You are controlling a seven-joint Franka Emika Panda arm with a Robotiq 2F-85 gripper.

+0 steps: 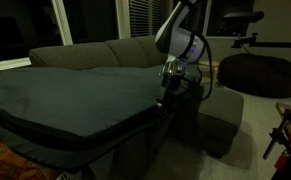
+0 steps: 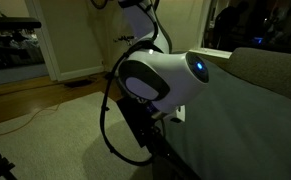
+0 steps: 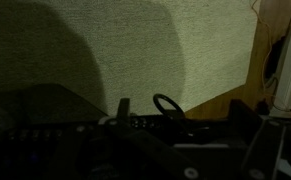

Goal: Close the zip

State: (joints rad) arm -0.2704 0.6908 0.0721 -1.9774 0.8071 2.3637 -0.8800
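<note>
1. Zip [image 1: 103,128]: thin dark line along the front side seam of the huge flat grey-green fabric case [image 1: 75,95], traced from the near corner toward the end beside the arm. Too dim to tell whether open or closed.
2. Wrist view: pale carpet across most of the frame, with a small dark ring [image 3: 167,103] just at its lower edge. Cannot tell whether part of the zip.
3. Hand [image 1: 168,90]: pointing down at the far end of the case, just beside the side seam. Jaws spread wide, nothing gripped. Contact with the fabric not discernible in this light.
4. White arm [image 1: 180,40] rising above the hand and bending back toward the window. Close to the camera in an exterior view, a rounded white joint with a small blue light [image 2: 200,67], and black cables [image 2: 110,110] looping down beside it.
5. Case lying flat across the grey sofa [image 1: 105,52], covering most of the seat, with only the backrest and one end block showing.
6. Round dark beanbag [image 1: 260,72] on the floor beyond the arm, well apart from the case.
7. Pale carpet [image 2: 60,130] under the robot, with a strip of wooden floor [image 2: 20,95] behind it.
</note>
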